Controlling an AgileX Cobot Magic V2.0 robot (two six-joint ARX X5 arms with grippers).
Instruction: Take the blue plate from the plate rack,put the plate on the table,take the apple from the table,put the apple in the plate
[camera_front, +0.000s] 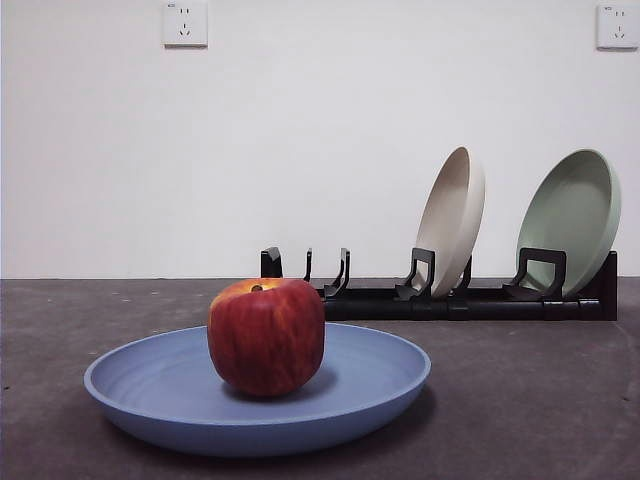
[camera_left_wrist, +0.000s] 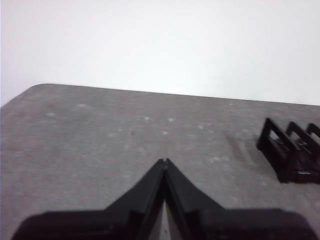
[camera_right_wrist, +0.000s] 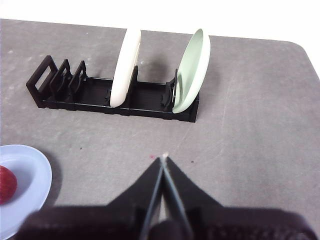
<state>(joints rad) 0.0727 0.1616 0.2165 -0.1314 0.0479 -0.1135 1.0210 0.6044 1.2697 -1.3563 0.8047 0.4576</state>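
Note:
The blue plate (camera_front: 370, 385) lies flat on the dark grey table (camera_front: 520, 400) near the front. The red apple (camera_front: 266, 335) sits upright in the plate's middle. Part of the plate (camera_right_wrist: 30, 175) and apple (camera_right_wrist: 6, 184) show at the edge of the right wrist view. The black plate rack (camera_front: 440, 300) stands behind; it also shows in the right wrist view (camera_right_wrist: 95, 97), and one end in the left wrist view (camera_left_wrist: 292, 150). My left gripper (camera_left_wrist: 164, 162) is shut and empty above bare table. My right gripper (camera_right_wrist: 164, 159) is shut and empty, in front of the rack.
A cream-beige plate (camera_front: 452, 220) and a pale green plate (camera_front: 572, 218) stand on edge in the rack's right slots; both show in the right wrist view (camera_right_wrist: 125, 67) (camera_right_wrist: 192, 70). The rack's left slots hold nothing. A white wall with two sockets (camera_front: 185, 22) is behind.

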